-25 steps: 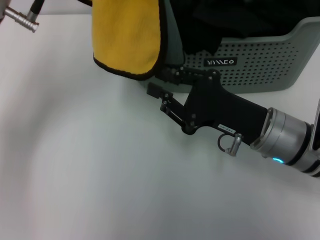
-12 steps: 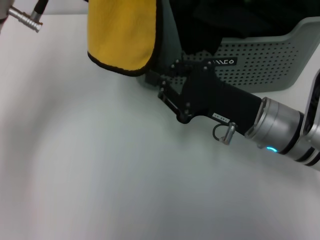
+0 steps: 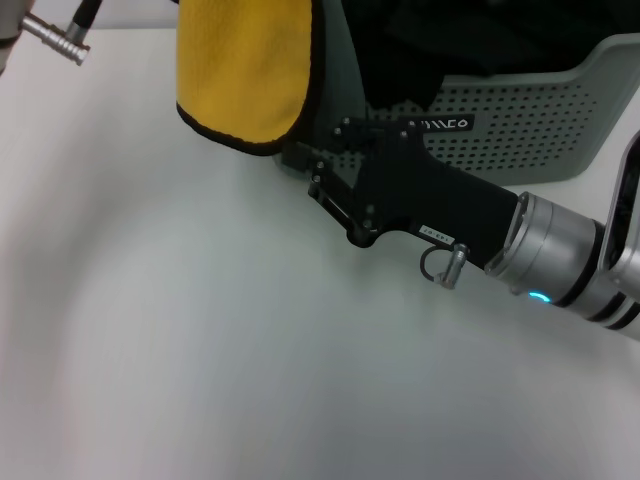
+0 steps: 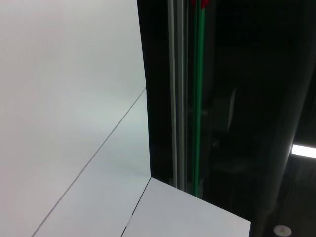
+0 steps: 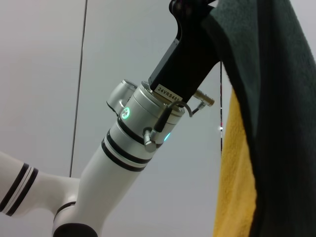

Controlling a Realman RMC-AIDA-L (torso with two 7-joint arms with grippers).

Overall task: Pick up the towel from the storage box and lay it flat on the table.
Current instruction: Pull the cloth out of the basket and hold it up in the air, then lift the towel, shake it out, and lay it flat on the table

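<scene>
The towel [image 3: 245, 70] hangs limp at 12 o'clock, above the bench [image 3: 200, 340], beside the storage box [image 3: 520, 130]. The left gripper [image 5: 195, 12] clamps its top edge. The right gripper [image 3: 305, 170] sits near the hem; it is part open. The cloth looks soft and light: best taken at a lower corner.

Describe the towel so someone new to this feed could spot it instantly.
Start at the grey-green storage box at the table's far edge. The towel hangs above the table beside the box's left end. Mustard yellow with black edging, it stands out from the black cloths in the box.
</scene>
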